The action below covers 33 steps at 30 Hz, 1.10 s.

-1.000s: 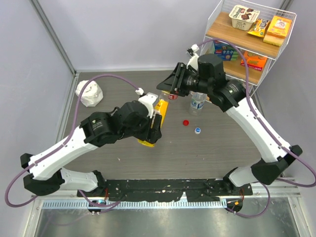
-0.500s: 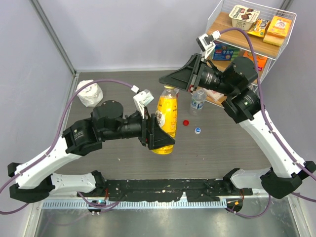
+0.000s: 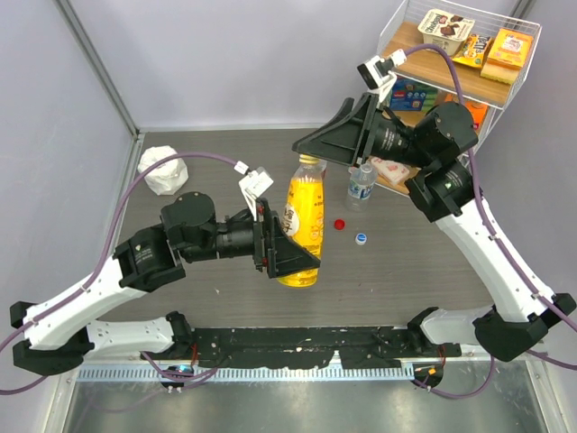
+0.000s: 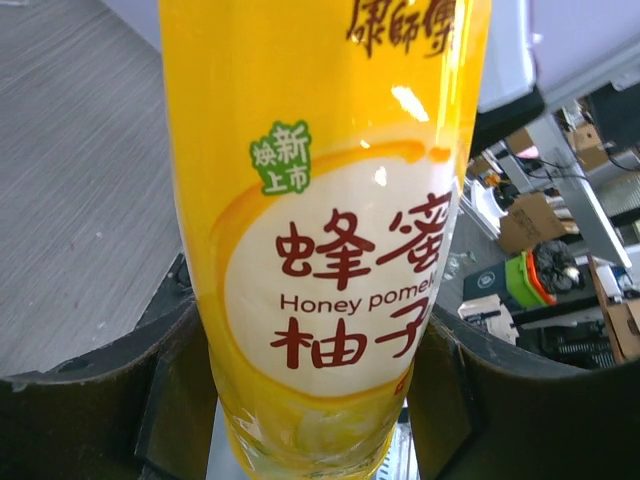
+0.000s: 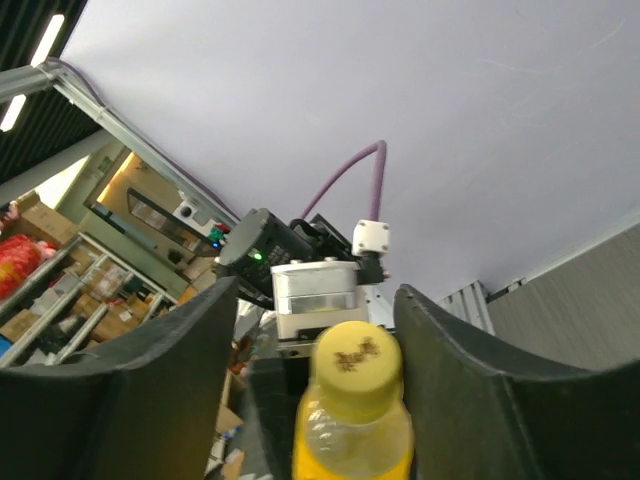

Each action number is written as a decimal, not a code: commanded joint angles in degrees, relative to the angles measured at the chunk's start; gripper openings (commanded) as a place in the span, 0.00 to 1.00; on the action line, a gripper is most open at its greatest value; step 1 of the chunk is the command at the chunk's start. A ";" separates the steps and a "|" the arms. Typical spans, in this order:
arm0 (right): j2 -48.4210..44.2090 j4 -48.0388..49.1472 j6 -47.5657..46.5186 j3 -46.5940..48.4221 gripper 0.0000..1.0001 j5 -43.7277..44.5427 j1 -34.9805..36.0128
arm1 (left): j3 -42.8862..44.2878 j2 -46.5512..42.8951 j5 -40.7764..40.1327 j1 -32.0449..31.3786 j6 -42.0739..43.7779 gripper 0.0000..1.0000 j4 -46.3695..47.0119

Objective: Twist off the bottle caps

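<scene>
The left gripper was clamped on the lower body of the yellow plastic bottle with a yellow label. It held the bottle roughly upright above the middle of the dark wood-grain table. The bottle's round yellow plastic screw cap sat on the neck, not yet off.

The right gripper reached in from the far right at cap height. In the right wrist view its jaws stood parted on either side of the yellow cap. There was a clear gap on one side, and the other finger was close beside the cap, so it was open around the cap rather than gripping it.

Two caps looked done. A small round red plastic cap and a small round pale blue-white plastic cap lay loose on the table, near each other and just right of the held bottle. The small clear plastic bottle with a blue-white label stood a little farther back with its neck apparently bare. The bottle that belonged to the red cap could not be made out behind the right arm.

By this reading the task was about two thirds through. What was left was for the right jaws to close on the yellow cap and twist it off while the left gripper held the bottle steady.
</scene>
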 commanded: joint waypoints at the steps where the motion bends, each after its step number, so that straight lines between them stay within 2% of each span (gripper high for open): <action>1: -2.81 1.06 0.56 2.39 0.79 1.11 -2.64 | -2.61 -1.88 -4.45 0.62 -3.36 0.00 -2.93; 2: -2.90 -0.51 0.30 2.56 0.85 2.08 -3.17 | -2.87 -2.06 -4.89 0.62 -3.27 0.00 -3.11; 4: -2.90 -2.10 0.56 2.39 0.90 3.31 -5.28 | -3.05 -2.32 -6.03 0.62 -2.92 0.00 -4.60; 9: -1.49 -7.63 0.39 3.00 0.92 5.85 -9.41 | -1.56 -1.01 -11.21 0.70 -1.16 0.00 -11.62; 12: 1.31 -22.17 -6.00 7.81 0.92 10.59 -9.59 | 0.02 0.57 -15.52 0.62 0.07 0.00 -17.15; 16: 5.96 -39.68 -13.32 16.08 0.92 18.07 -9.50 | 2.74 3.03 -26.75 0.53 0.86 0.00 -24.54; 19: 10.53 -50.58 -15.70 21.45 0.92 23.07 -9.50 | 5.47 5.75 -31.86 0.70 1.48 0.00 -29.99; 23: 15.98 -60.00 -16.75 28.39 0.92 26.86 -7.75 | 9.33 10.33 -35.82 0.62 3.06 0.00 -35.70; 28: 18.63 -64.16 -17.63 31.31 0.92 33.98 -0.73 | 14.17 15.69 -38.99 0.44 4.47 0.00 -41.51; 33: 20.92 -65.48 -16.84 31.48 0.84 34.34 2.97 | 15.32 17.19 -39.78 -0.09 4.47 0.00 -42.66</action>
